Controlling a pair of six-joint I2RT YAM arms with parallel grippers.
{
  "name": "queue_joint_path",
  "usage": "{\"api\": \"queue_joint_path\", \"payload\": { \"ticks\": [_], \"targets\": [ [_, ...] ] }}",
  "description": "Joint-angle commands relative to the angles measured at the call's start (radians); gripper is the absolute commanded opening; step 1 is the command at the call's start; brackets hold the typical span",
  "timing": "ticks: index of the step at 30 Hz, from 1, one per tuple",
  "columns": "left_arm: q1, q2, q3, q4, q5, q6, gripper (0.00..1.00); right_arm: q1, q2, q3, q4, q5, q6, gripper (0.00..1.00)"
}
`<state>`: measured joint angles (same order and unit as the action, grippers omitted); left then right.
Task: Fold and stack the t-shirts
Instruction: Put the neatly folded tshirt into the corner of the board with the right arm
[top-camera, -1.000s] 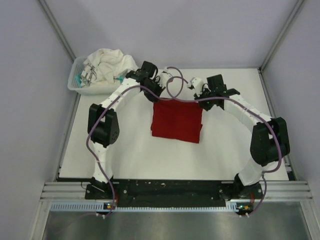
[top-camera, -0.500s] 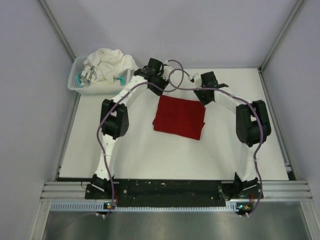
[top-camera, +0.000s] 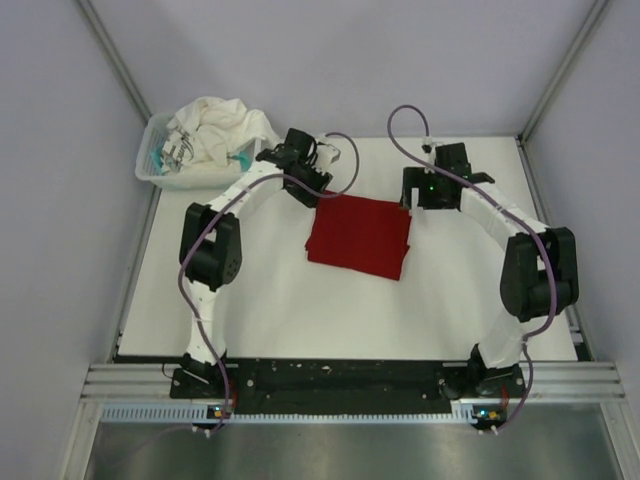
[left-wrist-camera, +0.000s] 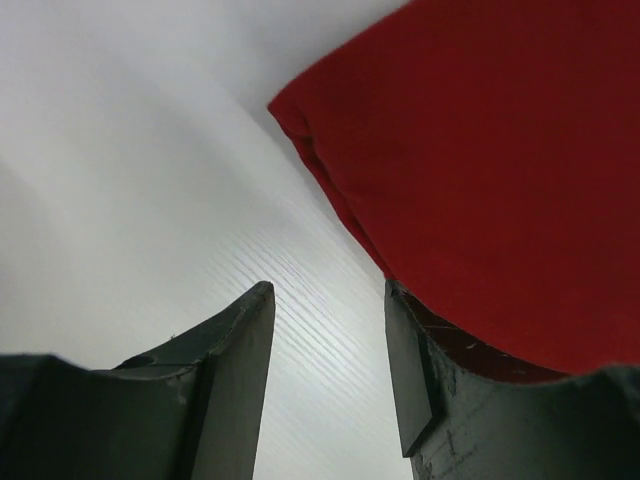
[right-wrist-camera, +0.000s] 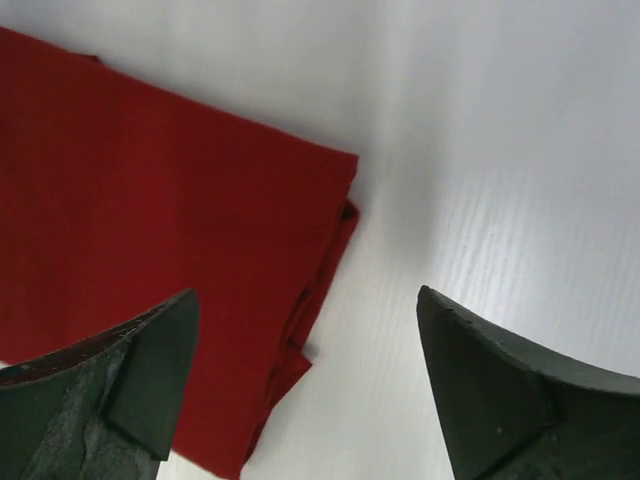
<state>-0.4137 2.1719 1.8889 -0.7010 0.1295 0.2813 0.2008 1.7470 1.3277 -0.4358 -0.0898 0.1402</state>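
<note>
The white desk (top-camera: 250, 300) is the biggest thing I see from the top camera. On it, near the middle and a bit toward 12 o'clock, lies the red t-shirt (top-camera: 358, 236). It is folded into a flat square, and I can see a few layers at its edges. It lies a little crooked. I think its folding is done, or very nearly.

The white t-shirt (top-camera: 215, 125) is not folded. It sits in a crumpled heap in the small white basket (top-camera: 158, 172), by the desk's far corner at 10 o'clock. There is something blue-green in the basket too, but I cannot tell what it is.

So I judge the job about half done. One shirt is folded. The other must be taken out, spread flat, folded and put on top of the red one.

The left jaws sit low at the red shirt's 10 o'clock corner. They are about half open and hold nothing. Between the fingers (left-wrist-camera: 235, 350) I see bare desk. The red cloth lies just beside one finger, and I cannot tell if it touches.

The right jaws are at the shirt's 2 o'clock corner. They are wide open and hold nothing. Between those fingers (right-wrist-camera: 480, 370) I see the shirt's corner and bare desk.

Both are free to fetch the white shirt, and the left is nearer the basket.
</note>
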Motion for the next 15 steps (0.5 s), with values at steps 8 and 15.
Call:
{"api": "queue_joint_path", "payload": {
  "ticks": [8, 15],
  "targets": [
    [0.001, -0.256, -0.278, 0.032, 0.185, -0.036, 0.55, 0.006, 0.103, -0.163, 0.115, -0.284, 0.214, 0.68],
    [0.012, -0.349, -0.389, 0.060, 0.186, -0.016, 0.54, 0.003, 0.132, -0.173, 0.141, -0.303, 0.216, 0.00]
  ]
}}
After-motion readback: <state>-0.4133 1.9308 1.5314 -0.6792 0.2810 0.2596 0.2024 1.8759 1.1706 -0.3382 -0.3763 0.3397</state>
